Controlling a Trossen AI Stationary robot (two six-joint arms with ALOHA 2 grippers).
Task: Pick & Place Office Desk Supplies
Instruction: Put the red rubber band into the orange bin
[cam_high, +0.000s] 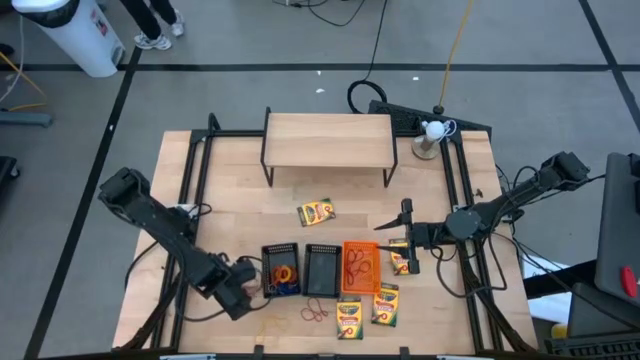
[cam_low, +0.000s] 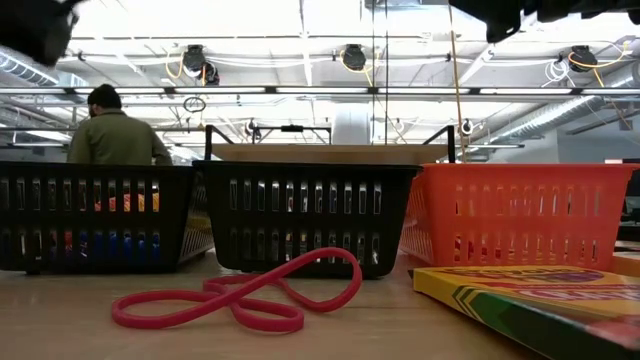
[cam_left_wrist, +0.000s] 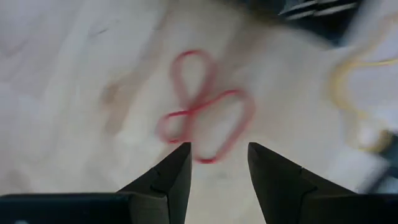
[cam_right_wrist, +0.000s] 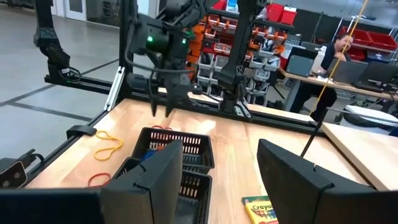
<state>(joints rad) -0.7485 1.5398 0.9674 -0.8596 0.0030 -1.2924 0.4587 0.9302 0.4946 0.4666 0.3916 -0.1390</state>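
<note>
Three mesh trays stand in a row near the front: a black tray (cam_high: 281, 270) holding coloured rubber bands, a second black tray (cam_high: 321, 268), and an orange tray (cam_high: 361, 267) with a band in it. A red rubber band (cam_high: 316, 312) (cam_low: 240, 295) (cam_left_wrist: 205, 106) lies on the wood in front of them. My left gripper (cam_high: 252, 278) (cam_left_wrist: 219, 162) hangs open above the table beside the left black tray, with another red band just beyond its fingertips. Crayon boxes lie at mid-table (cam_high: 316, 212), front (cam_high: 349, 318) (cam_high: 385, 304), and right of the orange tray (cam_high: 400, 258). My right gripper (cam_high: 400, 235) (cam_right_wrist: 217, 180) is open and empty there.
A light wooden shelf (cam_high: 328, 140) on black legs stands at the back centre, and a white ball on a stand (cam_high: 432, 132) at the back right. An orange band (cam_right_wrist: 109, 144) lies in front of the left black tray. A person (cam_low: 115, 135) stands in the room beyond.
</note>
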